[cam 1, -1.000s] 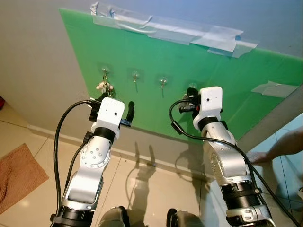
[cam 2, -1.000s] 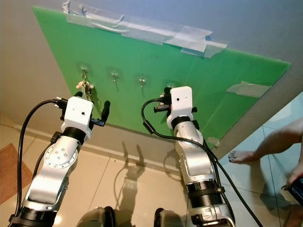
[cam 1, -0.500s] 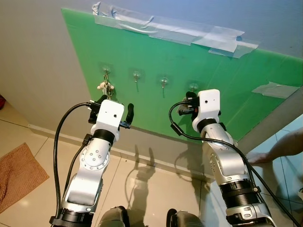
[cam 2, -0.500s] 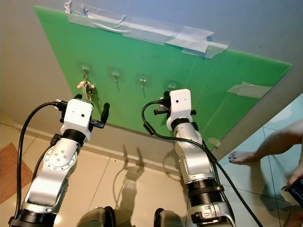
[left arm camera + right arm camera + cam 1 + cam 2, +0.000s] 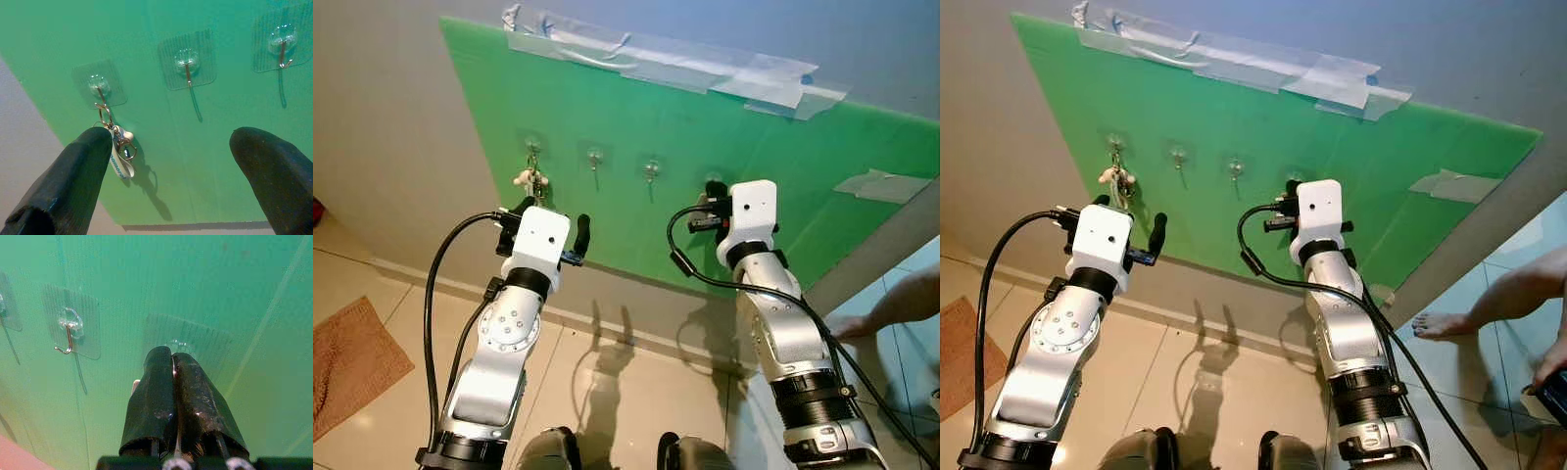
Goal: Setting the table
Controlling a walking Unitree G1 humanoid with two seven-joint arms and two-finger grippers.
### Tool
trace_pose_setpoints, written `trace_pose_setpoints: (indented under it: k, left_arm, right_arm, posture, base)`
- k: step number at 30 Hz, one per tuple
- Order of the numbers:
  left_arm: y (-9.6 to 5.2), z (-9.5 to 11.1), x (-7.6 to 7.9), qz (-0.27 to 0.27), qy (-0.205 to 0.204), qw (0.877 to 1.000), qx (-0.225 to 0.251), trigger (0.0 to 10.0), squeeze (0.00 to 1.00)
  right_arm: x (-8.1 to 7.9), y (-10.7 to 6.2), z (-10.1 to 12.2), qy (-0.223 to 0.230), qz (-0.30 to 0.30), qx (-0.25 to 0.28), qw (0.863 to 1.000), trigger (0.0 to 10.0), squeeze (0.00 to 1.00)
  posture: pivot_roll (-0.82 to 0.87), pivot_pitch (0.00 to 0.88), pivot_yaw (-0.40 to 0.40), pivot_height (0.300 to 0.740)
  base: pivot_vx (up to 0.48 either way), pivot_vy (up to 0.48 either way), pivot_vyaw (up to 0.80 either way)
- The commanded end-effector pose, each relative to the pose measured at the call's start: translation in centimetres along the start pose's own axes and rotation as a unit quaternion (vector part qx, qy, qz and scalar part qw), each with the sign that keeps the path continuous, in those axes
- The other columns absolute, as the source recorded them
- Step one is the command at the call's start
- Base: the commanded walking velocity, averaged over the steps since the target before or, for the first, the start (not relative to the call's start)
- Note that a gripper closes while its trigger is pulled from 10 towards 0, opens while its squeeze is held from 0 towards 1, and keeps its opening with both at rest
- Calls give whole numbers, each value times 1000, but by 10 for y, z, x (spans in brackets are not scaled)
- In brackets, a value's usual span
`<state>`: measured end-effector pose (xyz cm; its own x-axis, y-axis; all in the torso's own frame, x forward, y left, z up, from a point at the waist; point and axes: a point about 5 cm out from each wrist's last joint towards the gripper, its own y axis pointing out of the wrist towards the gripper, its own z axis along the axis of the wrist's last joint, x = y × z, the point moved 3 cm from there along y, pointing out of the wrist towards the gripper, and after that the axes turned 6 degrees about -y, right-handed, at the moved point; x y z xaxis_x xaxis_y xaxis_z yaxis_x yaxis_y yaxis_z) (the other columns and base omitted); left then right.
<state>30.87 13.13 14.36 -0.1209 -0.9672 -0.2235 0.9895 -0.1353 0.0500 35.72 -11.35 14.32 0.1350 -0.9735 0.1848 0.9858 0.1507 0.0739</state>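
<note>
Facing: green board (image 5: 705, 147) taped to a grey wall (image 5: 391, 147), both arms raised toward it.
Board: strips of clear tape (image 5: 666, 64) along the upper edge, one more patch (image 5: 881, 184) at the right edge.
Hooks: four clear stick-on hooks in a row; first hook (image 5: 99, 87) at the robot's left, then second hook (image 5: 186, 59), third hook (image 5: 282, 41), fourth hook (image 5: 180, 345).
Contents: keys (image 5: 120, 149) on a ring with a white tag hanging from the first hook; second and third bare.
Left gripper (image 5: 168, 183): fingers (image 5: 73, 181) wide apart, pointing at the board, held near the first and second hooks, touching nothing; one finger just beside the keys in the wrist view.
Right gripper (image 5: 172, 363): fingers (image 5: 151, 396) pressed together, tips right at the fourth hook; a thin pale sliver between them, too small to name; small white piece beside the left finger, unclear.
Hidden: hook part of the fourth hook covered by the fingertips, only its clear pad showing.
Floor: pale tiles (image 5: 626, 392), brown mat (image 5: 347, 362) cut off at the left edge.
Person: bare foot (image 5: 1440, 323) and leg at the right, cut off by the edge; hand (image 5: 1552, 367) on a dark object, partly out of view.
</note>
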Motion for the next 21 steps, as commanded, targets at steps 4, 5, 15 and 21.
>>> trace_pose_setpoints:
  k: [4, 5, 15, 21]
  left_arm:
    - [-1, 3, 0, 3, 3, 1000, 3, 10000, 0]
    - [-1, 3, 0, 4, 3, 1000, 3, 10000, 0]
    - [-2, 3, -1, 5, 3, 1000, 2, 10000, 0]
    - [-2, 3, 0, 3, 3, 1000, 1, 10000, 0]
  right_arm:
    - [2, 2, -1, -4, -1, 0, 1000, 10000, 0]
    - [1, 3, -1, -3, 2, 0, 1000, 10000, 0]
    - [-3, 3, -9, 25, 13, -20, 999, 10000, 0]
    - [-2, 3, -14, 55, 15, -37, 998, 10000, 0]
  posture:
    - [14, 133, -48, 740]
    - [14, 133, -48, 740]
    - [18, 142, -50, 740]
    - [15, 143, -48, 740]
  base:
    - [0, 0, 0]
    - [0, 0, 0]
    - [0, 0, 0]
    - [0, 0, 0]
